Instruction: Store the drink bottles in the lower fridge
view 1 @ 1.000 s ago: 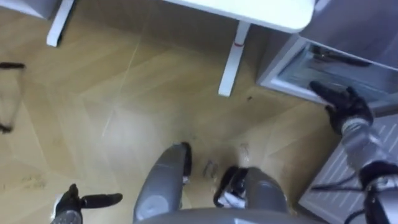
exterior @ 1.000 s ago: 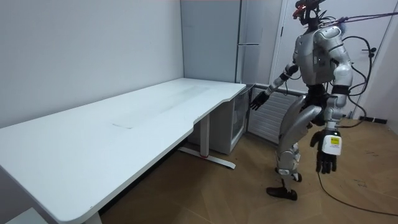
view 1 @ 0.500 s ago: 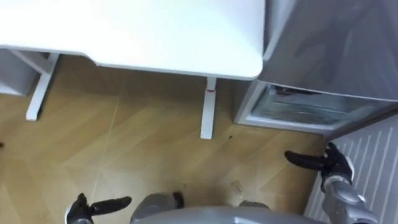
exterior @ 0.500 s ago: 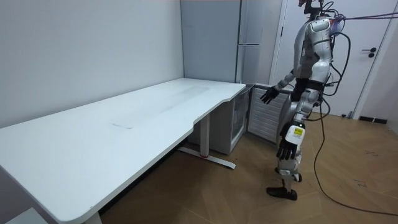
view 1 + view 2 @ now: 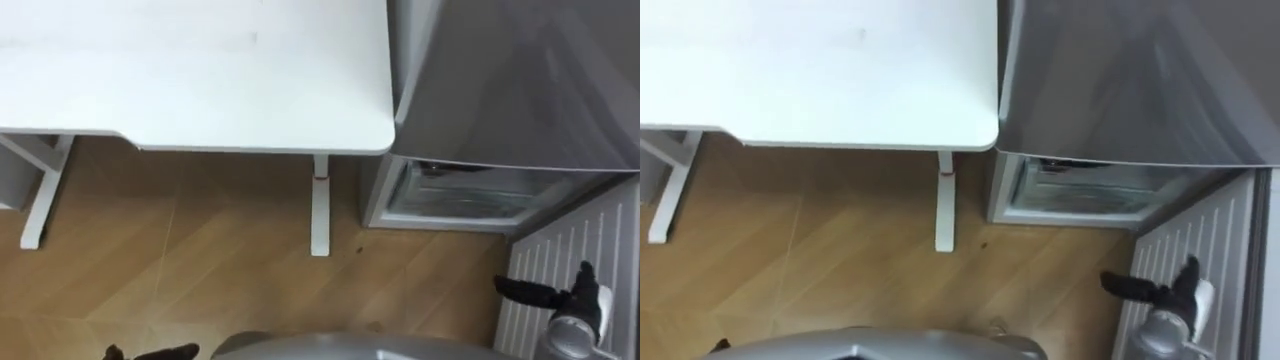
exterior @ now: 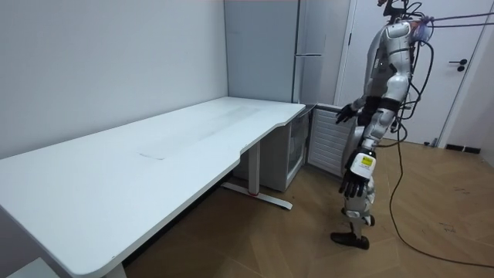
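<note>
No drink shows on the table or in either hand. The low fridge (image 5: pixel 455 197) (image 5: pixel 1080 192) (image 6: pixel 297 157) has a glass front and is the bottom part of the tall fridge beside the table's end, its door, the ribbed white panel, standing open. My right hand (image 5: pixel 565 298) (image 5: pixel 1170 292) (image 6: pixel 345 114) is held out, open and empty, in front of the ribbed white panel beside that fridge. My left hand (image 6: pixel 353 181) hangs open by my leg; its dark fingers (image 5: pixel 150 353) peek in at the bottom edge. I stand on the wooden floor facing the table's end.
A long white table (image 5: pixel 200 70) (image 6: pixel 154 154) stretches away to my left, with a white leg (image 5: pixel 320 215) near the fridge. The upper part of the tall grey fridge (image 5: pixel 510 80) (image 6: pixel 309 46) rises above the low one. The ribbed white panel (image 5: pixel 570 250) (image 6: pixel 328 147) stands to its right.
I have turned toward the table and fridge, so the whole view has shifted. My right hand has dropped lower in the eye view; my left hand now hangs down.
</note>
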You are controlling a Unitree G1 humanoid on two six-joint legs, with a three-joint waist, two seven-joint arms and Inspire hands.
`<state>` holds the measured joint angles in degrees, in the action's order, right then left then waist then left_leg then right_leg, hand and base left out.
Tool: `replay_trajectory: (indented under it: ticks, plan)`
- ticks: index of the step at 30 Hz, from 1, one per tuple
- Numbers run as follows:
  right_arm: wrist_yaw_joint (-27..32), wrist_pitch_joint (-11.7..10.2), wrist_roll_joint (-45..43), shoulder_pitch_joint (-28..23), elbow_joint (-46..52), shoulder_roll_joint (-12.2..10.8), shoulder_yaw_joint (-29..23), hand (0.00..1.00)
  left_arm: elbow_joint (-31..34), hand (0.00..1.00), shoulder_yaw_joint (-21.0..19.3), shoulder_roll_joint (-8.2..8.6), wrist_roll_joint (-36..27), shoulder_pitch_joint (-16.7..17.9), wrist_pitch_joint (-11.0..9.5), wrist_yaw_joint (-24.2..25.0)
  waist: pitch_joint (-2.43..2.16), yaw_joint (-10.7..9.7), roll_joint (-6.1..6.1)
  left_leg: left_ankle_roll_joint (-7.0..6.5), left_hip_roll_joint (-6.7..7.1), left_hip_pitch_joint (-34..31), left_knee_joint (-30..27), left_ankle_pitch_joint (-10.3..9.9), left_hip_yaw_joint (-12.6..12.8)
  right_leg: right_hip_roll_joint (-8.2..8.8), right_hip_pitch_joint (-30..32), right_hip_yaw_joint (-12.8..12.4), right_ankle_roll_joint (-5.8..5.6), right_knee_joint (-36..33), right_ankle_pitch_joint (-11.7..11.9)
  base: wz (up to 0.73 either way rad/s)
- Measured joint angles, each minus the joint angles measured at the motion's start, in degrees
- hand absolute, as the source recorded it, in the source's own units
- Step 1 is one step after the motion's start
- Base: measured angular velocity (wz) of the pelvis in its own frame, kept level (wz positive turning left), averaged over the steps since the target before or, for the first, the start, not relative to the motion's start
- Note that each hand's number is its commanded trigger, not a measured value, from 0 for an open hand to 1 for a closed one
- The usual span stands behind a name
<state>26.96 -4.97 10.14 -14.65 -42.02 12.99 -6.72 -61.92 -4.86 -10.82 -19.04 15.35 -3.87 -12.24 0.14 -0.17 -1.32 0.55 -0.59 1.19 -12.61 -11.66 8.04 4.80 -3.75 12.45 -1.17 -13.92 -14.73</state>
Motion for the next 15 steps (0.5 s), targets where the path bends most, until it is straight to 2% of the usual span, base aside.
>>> replay_trajectory:
  ticks: [3,7,12,15]
  plan:
    - [3.0,-0.6,-4.0,0.0,3.5,0.1,-2.4,0.0,0.1,0.0,-2.2,0.01,1.4,0.3,0.0,0.0,-0.07,-0.5,-0.18,-0.05,-0.05,0.9,0.0,0.0,0.7,-0.17,0.0,-1.6,-0.04,-0.5,0.0,-0.23]
    - [9.5,-1.7,-8.2,-0.1,9.3,0.1,-3.4,0.0,0.4,0.0,-2.5,0.0,3.9,0.6,0.0,0.1,-0.09,-1.1,-0.67,-0.19,-0.15,1.6,0.1,-0.1,1.5,-0.52,-0.1,-3.1,-0.2,-0.6,0.2,-0.15]
    - [16.0,-2.8,-15.8,-0.6,12.1,0.5,-5.8,0.0,0.6,0.0,-3.8,-0.06,4.0,0.6,-0.1,0.4,-0.18,-1.5,-1.52,-0.2,-0.16,1.6,0.3,-0.1,1.4,-0.67,-0.3,-3.2,-0.18,0.1,0.6,-0.01]
    - [19.3,-3.1,-17.4,-0.7,14.5,0.5,-8.0,0.0,0.5,0.0,-4.2,-0.33,3.8,0.8,-0.2,0.7,-0.12,-1.6,-1.94,-0.2,-0.16,1.5,0.3,-0.1,1.4,-0.67,-0.2,-3.3,-0.17,0.2,0.6,0.0]
